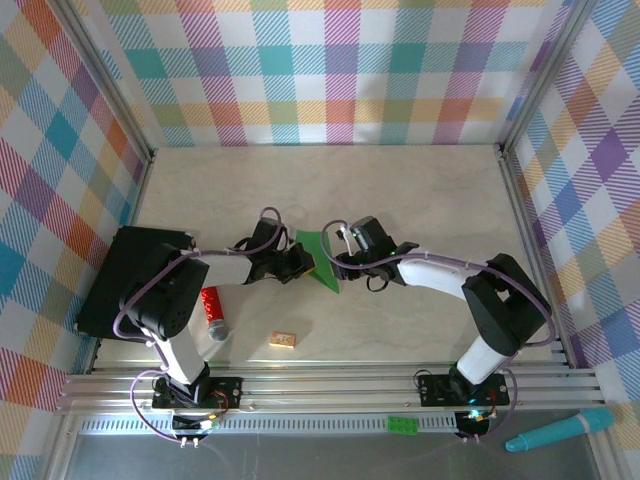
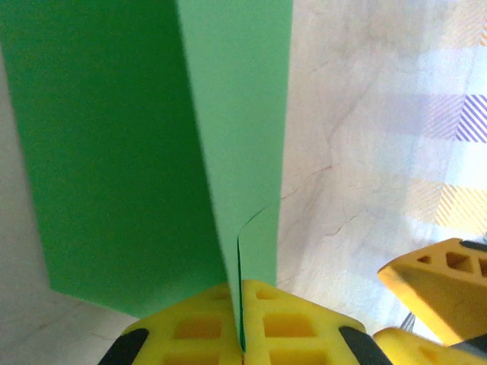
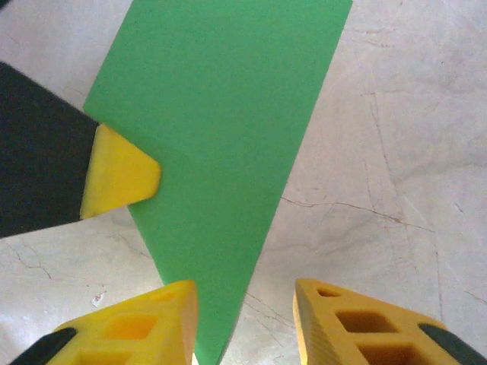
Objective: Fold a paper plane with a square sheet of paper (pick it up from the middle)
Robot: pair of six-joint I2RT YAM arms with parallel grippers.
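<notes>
The left gripper (image 2: 242, 304) is clamped shut on one edge of the folded green paper (image 2: 114, 152). The paper extends away from its fingers, with a lighter flap layered over a darker panel. The right gripper (image 3: 243, 296) faces it with jaws apart and the paper's narrow tip between its fingers; one finger may be touching the paper's edge. From above, the paper sits between the two grippers, over the middle of the table (image 1: 400, 190). A small wooden block (image 1: 283, 340) lies nearer the arm bases.
</notes>
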